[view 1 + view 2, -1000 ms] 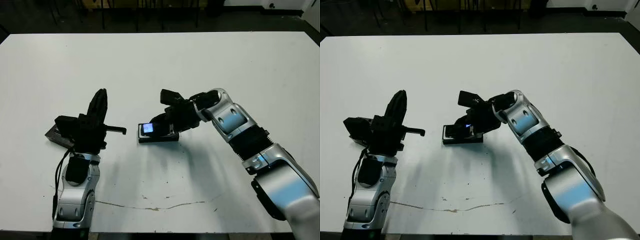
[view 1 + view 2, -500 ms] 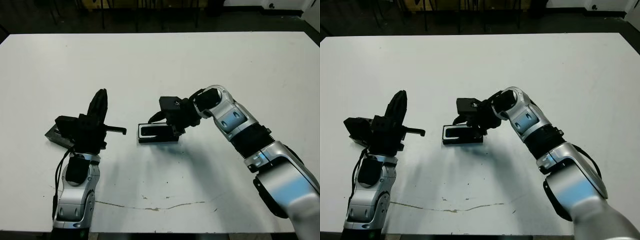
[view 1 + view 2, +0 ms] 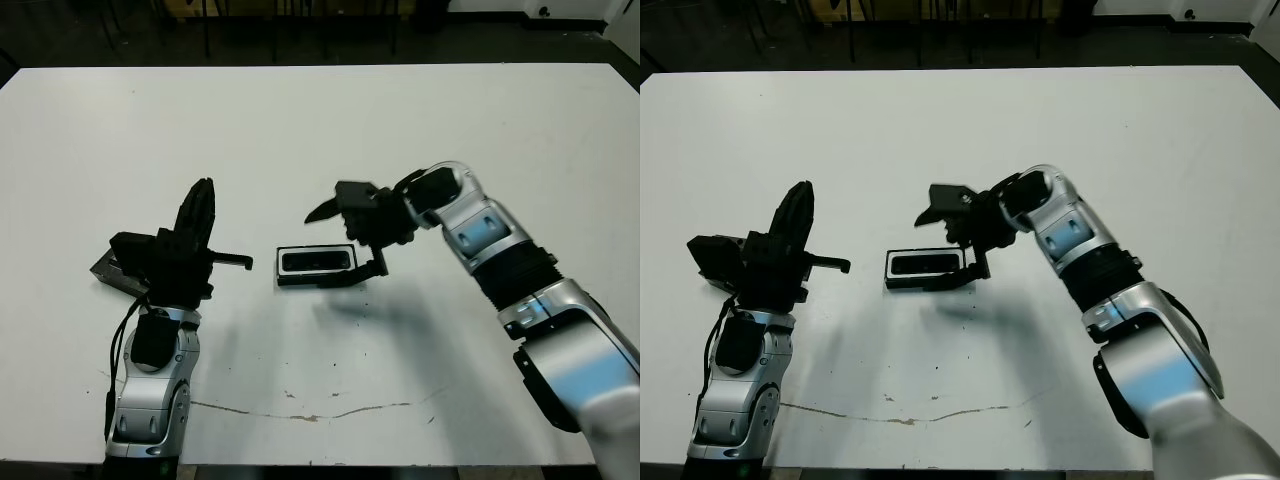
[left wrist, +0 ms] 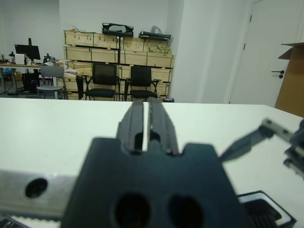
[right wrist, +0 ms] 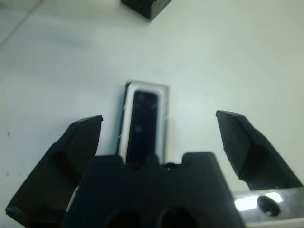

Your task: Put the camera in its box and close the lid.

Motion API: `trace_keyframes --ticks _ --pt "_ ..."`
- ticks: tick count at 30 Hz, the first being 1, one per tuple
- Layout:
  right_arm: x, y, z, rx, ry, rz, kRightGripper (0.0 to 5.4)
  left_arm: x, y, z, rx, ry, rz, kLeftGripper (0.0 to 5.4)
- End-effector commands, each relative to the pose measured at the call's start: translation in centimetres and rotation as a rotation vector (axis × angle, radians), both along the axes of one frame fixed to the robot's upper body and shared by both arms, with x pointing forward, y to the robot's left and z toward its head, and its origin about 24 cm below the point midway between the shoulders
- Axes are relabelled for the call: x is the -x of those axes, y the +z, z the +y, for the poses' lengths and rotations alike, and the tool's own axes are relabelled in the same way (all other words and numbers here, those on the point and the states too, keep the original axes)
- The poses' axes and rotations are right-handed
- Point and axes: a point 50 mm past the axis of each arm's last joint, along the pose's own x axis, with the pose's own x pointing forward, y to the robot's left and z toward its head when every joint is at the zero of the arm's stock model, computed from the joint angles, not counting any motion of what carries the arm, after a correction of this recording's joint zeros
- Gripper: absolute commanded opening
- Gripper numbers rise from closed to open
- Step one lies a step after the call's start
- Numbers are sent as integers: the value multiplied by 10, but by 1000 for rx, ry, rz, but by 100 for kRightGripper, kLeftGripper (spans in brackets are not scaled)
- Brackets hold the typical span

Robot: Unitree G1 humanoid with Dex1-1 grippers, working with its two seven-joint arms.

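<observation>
Camera in its box, lid off to our left

Our right claw (image 3: 345, 240) hangs spread wide above the box (image 3: 318, 267) holding the camera (image 3: 316, 261). Left claw (image 4: 147, 116) nearly shut, empty, beside the lid (image 3: 118, 272).

Right claw (image 5: 159, 137) spread wide above camera (image 5: 141, 127) lying in box (image 5: 164, 102).

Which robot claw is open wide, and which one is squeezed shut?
The right claw, above the box, has its fingers spread wide. The left claw points up with fingers pressed together.
</observation>
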Motion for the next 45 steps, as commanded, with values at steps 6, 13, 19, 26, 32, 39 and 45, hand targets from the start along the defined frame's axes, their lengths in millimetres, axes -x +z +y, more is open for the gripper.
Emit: trace_keyframes --ticks 6,13,19,26,32,39,45 --pt "-1 54 -50 -365 -415 -47 539 4 2 9 -16 25 -3 0" --pt "34 30 -68 -570 -792 -169 434 26 34 31 -116 19 -113 0" --pt "57 11 -75 -547 -807 -205 322 59 67 61 -261 59 -100 0" --pt "63 12 -82 -510 -819 -196 194 67 108 119 -527 84 -38 0" --pt "62 10 -83 -493 -812 -187 82 52 122 149 -685 121 37 0" --pt "63 13 -83 -490 -811 -202 1 39 109 162 -946 -79 388 0" --pt "63 15 -88 -489 -811 -212 1 46 110 155 -1118 -286 706 0"
